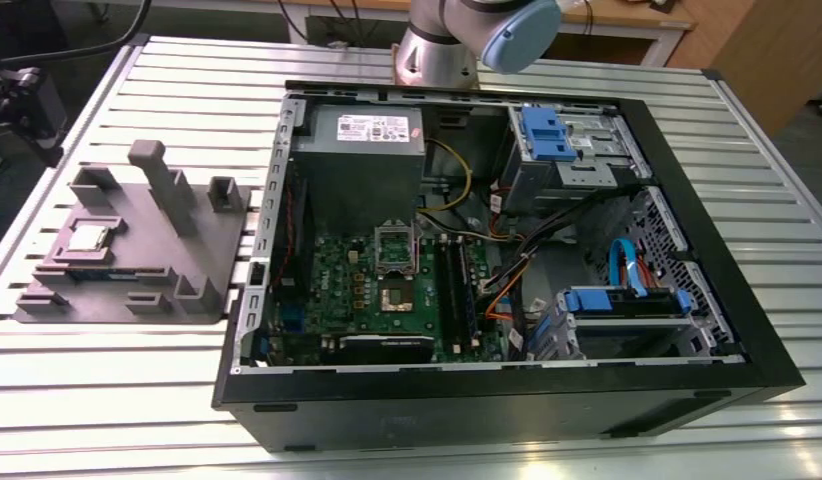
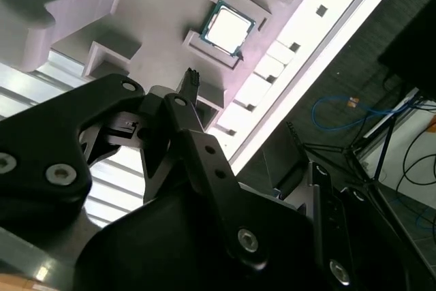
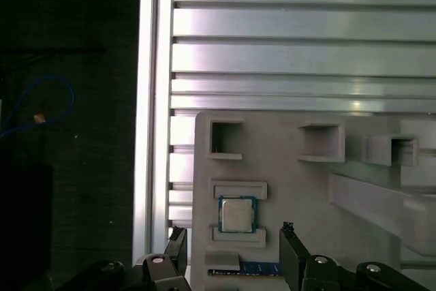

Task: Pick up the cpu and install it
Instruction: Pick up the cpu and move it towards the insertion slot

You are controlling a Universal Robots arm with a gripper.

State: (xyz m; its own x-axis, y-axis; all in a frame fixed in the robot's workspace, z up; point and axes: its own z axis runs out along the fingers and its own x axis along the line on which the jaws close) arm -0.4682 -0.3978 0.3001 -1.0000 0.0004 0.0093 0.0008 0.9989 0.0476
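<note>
The cpu point(image 1: 91, 237) is a small silver square chip lying flat in a recess of the grey holder block point(image 1: 184, 250), on the exterior view's left. In both wrist views I look down on the cpu point(image 3: 236, 215) point(image 2: 228, 27) from above. My gripper point(image 3: 233, 230) point(image 2: 160, 90) hangs open over the block, apart from the chip, with nothing between its black fingers point(image 3: 289, 240). The chip lies roughly in line with the gap between them. Inside the open computer case point(image 1: 731, 330), the motherboard socket point(image 1: 395, 293) sits bare with its metal frame point(image 1: 394, 243) folded back.
The holder block has raised posts point(image 1: 151, 165) and pockets around the chip. The ribbed aluminium table point(image 1: 104, 400) ends close to the block, with dark floor and cables point(image 3: 41, 107) beyond. A grey power supply point(image 1: 364, 135), blue drive bays point(image 1: 551, 130) and cable bundles fill the case.
</note>
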